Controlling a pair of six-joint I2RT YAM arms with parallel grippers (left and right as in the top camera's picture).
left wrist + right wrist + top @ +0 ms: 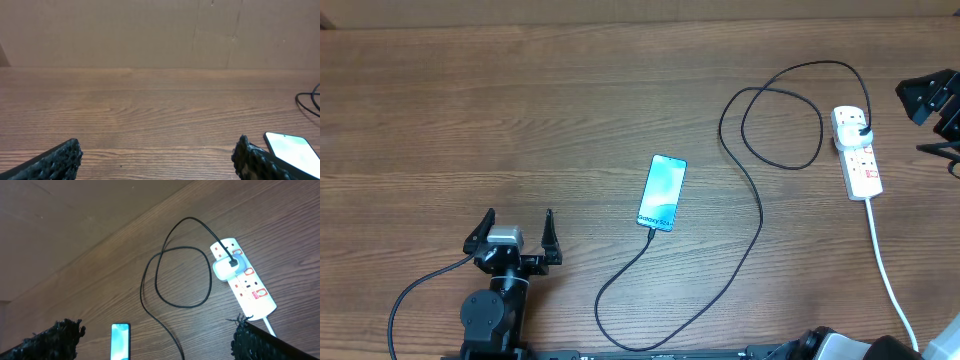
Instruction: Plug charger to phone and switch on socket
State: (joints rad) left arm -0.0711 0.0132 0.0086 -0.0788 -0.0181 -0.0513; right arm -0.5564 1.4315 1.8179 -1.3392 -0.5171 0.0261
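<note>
Left end effector (517,218): held above the near-left of the wooden bench (520,100), its two black fingers spread wide with nothing between them; the left wrist view shows only bare wood in the gap.
Phone (663,192): lies flat, screen up, near the middle of the bench, right of that end effector and well apart from it, its screen lit pale blue.
Writing: "Galaxy S24" reads along the lower end of the screen; any further characters are too small to make out.
Charger (760,215): a thin black cable, its tip at the phone's near end, sweeps down in a curve, climbs right, loops once and runs to the socket.
Socket (857,152): a white power strip at the far right; the cable ends at a white adapter (223,268) seated in its middle outlet. Red-marked switches (252,287) show, their lettering unreadable. A white cord (885,270) trails toward the near edge.
Right end effector (156,325): held high above the bench, fingers wide apart and empty.
</note>
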